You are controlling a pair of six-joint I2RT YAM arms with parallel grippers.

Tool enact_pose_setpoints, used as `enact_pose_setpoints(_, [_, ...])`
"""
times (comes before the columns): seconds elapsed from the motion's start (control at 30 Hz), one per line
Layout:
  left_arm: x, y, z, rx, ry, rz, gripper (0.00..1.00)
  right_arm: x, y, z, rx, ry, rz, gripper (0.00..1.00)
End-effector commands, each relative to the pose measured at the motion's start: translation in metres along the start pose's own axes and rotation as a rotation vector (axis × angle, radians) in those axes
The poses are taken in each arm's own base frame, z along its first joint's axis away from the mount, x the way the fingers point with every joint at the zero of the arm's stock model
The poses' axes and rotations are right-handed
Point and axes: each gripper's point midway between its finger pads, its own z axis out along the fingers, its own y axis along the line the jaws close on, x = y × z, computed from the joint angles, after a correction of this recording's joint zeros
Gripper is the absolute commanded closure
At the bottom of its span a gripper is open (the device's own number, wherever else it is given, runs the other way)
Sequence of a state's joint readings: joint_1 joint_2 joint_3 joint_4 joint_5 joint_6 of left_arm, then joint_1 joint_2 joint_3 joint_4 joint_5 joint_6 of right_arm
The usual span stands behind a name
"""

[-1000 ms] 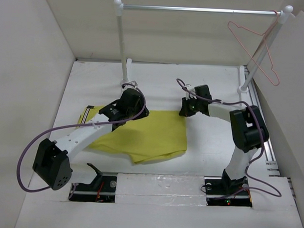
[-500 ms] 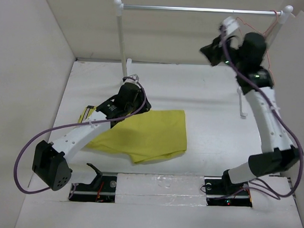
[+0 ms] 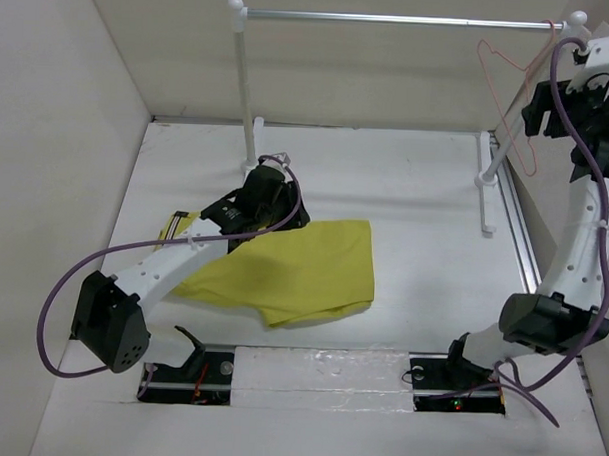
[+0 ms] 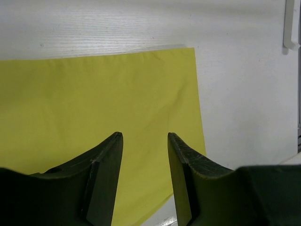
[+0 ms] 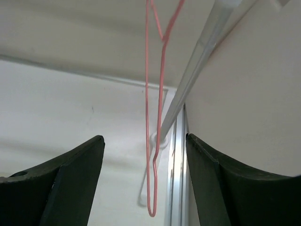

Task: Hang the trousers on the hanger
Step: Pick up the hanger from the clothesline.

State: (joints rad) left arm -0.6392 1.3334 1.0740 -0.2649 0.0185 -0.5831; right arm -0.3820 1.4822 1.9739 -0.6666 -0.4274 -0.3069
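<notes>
The yellow trousers (image 3: 303,268) lie folded flat on the white table, their striped waistband at the left end. My left gripper (image 3: 278,218) hovers over their upper left part. In the left wrist view its jaws (image 4: 144,134) stand open over yellow cloth (image 4: 94,99) with nothing between them. The pale pink hanger (image 3: 511,105) hangs from the right end of the silver rail. My right gripper (image 3: 541,106) is raised beside it. In the right wrist view it (image 5: 145,137) is open wide, and the hanger (image 5: 155,117) dangles just ahead, between the fingers and untouched.
A stand with white posts (image 3: 242,76) and a silver rail (image 3: 392,19) spans the back of the table. Its right post (image 3: 508,135) leans by the right wall. A metal track (image 3: 519,236) runs along the right edge. Enclosure walls close in on both sides.
My right arm swung up from the table beside the trousers to the hanger at the rail's right end, and its jaws opened. My left gripper stayed over the trousers, its jaws widening a little.
</notes>
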Motion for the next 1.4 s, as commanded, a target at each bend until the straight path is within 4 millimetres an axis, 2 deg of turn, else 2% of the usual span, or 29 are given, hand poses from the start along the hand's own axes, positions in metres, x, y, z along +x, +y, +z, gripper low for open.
enact_pose_setpoints(0.0, [-0.014, -0.017, -0.003, 0.068, -0.026, 0.029, 0.61, 0.037, -0.004, 0.0, -0.015, 0.102, 0.02, 0.25])
enact_pose_setpoints(0.07, [-0.013, -0.017, -0.003, 0.07, -0.019, 0.034, 0.6, 0.049, -0.013, 0.005, -0.016, 0.111, 0.03, 0.25])
enact_pose_setpoints(0.13, [-0.011, -0.016, -0.003, 0.071, -0.015, 0.037, 0.6, 0.057, -0.011, 0.013, -0.058, 0.121, 0.041, 0.25])
enact_pose_setpoints(0.17, [-0.01, -0.016, -0.002, 0.07, -0.011, 0.04, 0.6, 0.069, -0.015, 0.021, -0.069, 0.145, 0.054, 0.25])
enact_pose_setpoints(0.3, [-0.005, -0.013, 0.0, 0.066, -0.001, 0.043, 0.61, 0.093, -0.012, 0.039, -0.129, 0.19, 0.065, 0.28])
enact_pose_setpoints(0.4, [-0.003, -0.013, 0.001, 0.069, 0.005, 0.037, 0.61, 0.096, -0.007, 0.049, -0.158, 0.171, 0.066, 0.34])
enact_pose_setpoints(0.57, [-0.002, -0.014, 0.004, 0.073, 0.012, 0.031, 0.61, 0.104, -0.002, 0.063, -0.163, 0.165, 0.074, 0.39])
enact_pose_setpoints(0.63, [-0.001, -0.013, 0.005, 0.069, 0.013, 0.03, 0.61, 0.107, 0.002, 0.067, -0.173, 0.165, 0.077, 0.47])
enact_pose_setpoints(0.67, [-0.001, -0.013, 0.005, 0.07, 0.012, 0.028, 0.61, 0.106, 0.007, 0.07, -0.179, 0.161, 0.068, 0.52])
enact_pose_setpoints(0.73, [0.0, -0.013, 0.006, 0.068, 0.015, 0.022, 0.61, 0.097, 0.016, 0.071, -0.159, 0.13, 0.051, 0.89])
enact_pose_setpoints(0.77, [0.0, -0.012, 0.006, 0.067, 0.014, 0.022, 0.61, 0.094, 0.018, 0.071, -0.152, 0.122, 0.05, 0.93])
enact_pose_setpoints(0.8, [0.0, -0.012, 0.006, 0.067, 0.014, 0.022, 0.61, 0.094, 0.018, 0.071, -0.152, 0.121, 0.05, 0.93])
enact_pose_setpoints(0.83, [-0.001, -0.013, 0.006, 0.066, 0.013, 0.019, 0.61, 0.083, 0.02, 0.067, -0.141, 0.087, 0.033, 0.97])
enact_pose_setpoints(0.87, [-0.002, -0.013, 0.006, 0.064, 0.01, 0.019, 0.61, 0.08, 0.024, 0.066, -0.127, 0.087, 0.033, 1.0])
enact_pose_setpoints(1.03, [-0.008, -0.02, 0.004, 0.082, 0.007, 0.03, 0.55, 0.051, 0.024, 0.05, -0.027, 0.05, 0.002, 1.0])
enact_pose_setpoints(1.07, [-0.009, -0.021, 0.003, 0.083, 0.01, 0.037, 0.54, 0.041, 0.018, 0.041, 0.018, 0.03, 0.001, 1.0])
enact_pose_setpoints(1.13, [-0.022, -0.03, -0.001, 0.104, -0.012, 0.056, 0.49, 0.029, 0.024, 0.036, 0.025, 0.004, 0.0, 1.0])
enact_pose_setpoints(1.17, [-0.023, -0.031, -0.003, 0.097, -0.003, 0.062, 0.48, 0.021, 0.02, 0.029, 0.056, -0.01, 0.001, 1.0])
enact_pose_setpoints(1.23, [-0.044, -0.045, -0.014, 0.125, -0.047, 0.081, 0.44, 0.013, 0.024, 0.023, 0.069, -0.027, -0.008, 1.0])
enact_pose_setpoints(1.3, [-0.066, -0.063, -0.029, 0.175, -0.104, 0.091, 0.42, 0.008, 0.021, 0.015, 0.093, -0.035, -0.007, 1.0])
enact_pose_setpoints(1.37, [-0.076, -0.076, -0.038, 0.218, -0.114, 0.101, 0.39, 0.014, 0.025, 0.014, 0.076, -0.015, 0.0, 1.0])
